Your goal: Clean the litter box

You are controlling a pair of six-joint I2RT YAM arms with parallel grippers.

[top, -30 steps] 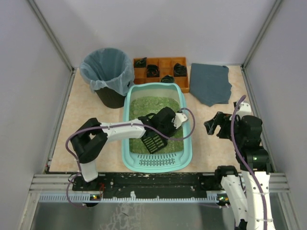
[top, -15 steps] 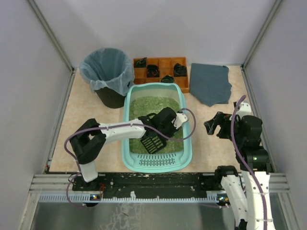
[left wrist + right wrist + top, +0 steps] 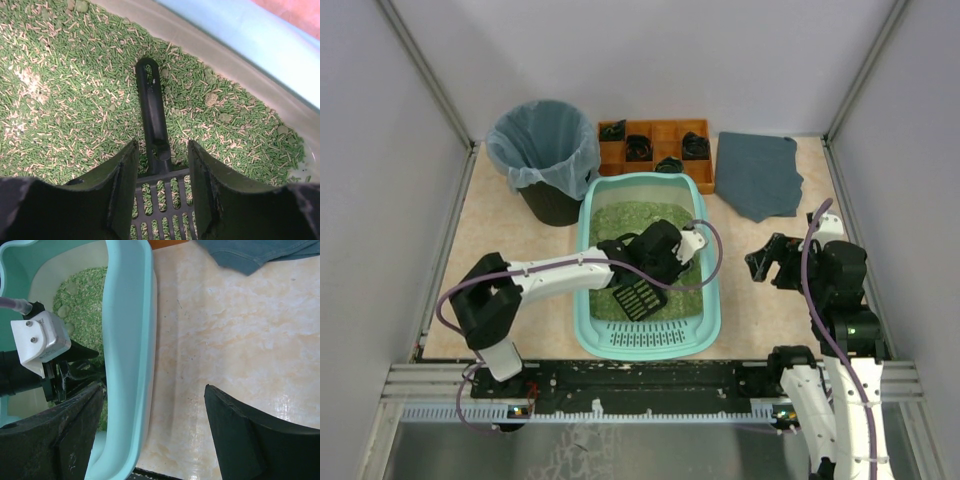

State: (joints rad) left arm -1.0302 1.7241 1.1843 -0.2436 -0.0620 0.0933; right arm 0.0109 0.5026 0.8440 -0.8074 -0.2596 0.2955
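**Scoop lies in the litter between parted left fingers; right gripper wide beside the box**

Around the work: a black bin (image 3: 548, 200) lined with a clear bag stands at the far left of the table (image 3: 510, 250), just beside the far left corner of the litter box (image 3: 645, 340); an orange compartmented tray (image 3: 667, 131) sits just behind the box, with small black items (image 3: 695, 146) in several of its cells; a grey-blue cloth (image 3: 758, 175) lies flat at the far right, apart from the box.

In the way: the left arm reaches from its base across the left rim and over the litter; a black slotted scoop (image 3: 638, 296) lies on the litter under it, with its handle (image 3: 152, 112) pointing away from the wrist camera; the left gripper (image 3: 161, 150) straddles that handle with its fingers parted, a gap showing on each side, so it grips nothing; the right gripper (image 3: 154, 390) hangs over bare table just outside the box's right rim, its fingers spread wide with nothing between them.

The litter box is a light-teal rectangular tray with rounded corners, in the middle of the table, its slotted lip at the near end; the litter (image 3: 75, 75) is green pellets mixed with pale ones; a few rounded clumps (image 3: 212, 98) lie near the pale inner wall.
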